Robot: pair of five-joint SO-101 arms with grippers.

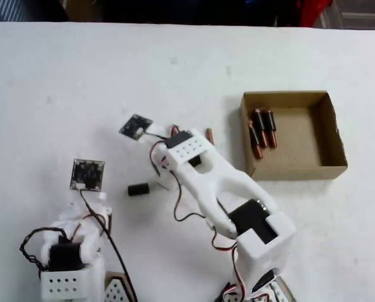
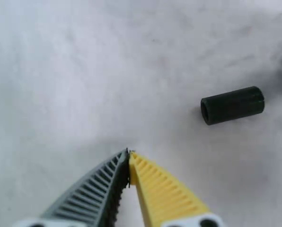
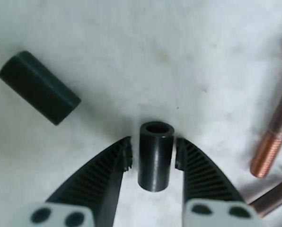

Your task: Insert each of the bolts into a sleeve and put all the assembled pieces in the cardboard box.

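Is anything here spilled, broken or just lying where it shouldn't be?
Nothing looks broken or spilled. One black sleeve lies on its side on the table, a second sleeve sits inside the open right gripper, and loose copper bolts lie beside it. Those are just unassembled parts; three finished pieces lie in the cardboard box.

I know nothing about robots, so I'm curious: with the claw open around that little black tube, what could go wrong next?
The black sleeve sits between the right gripper's open fingers with gaps on both sides; an uneven close might knock it aside instead of gripping it. The copper bolts lie close by, so a finger could nudge them and set them rolling.
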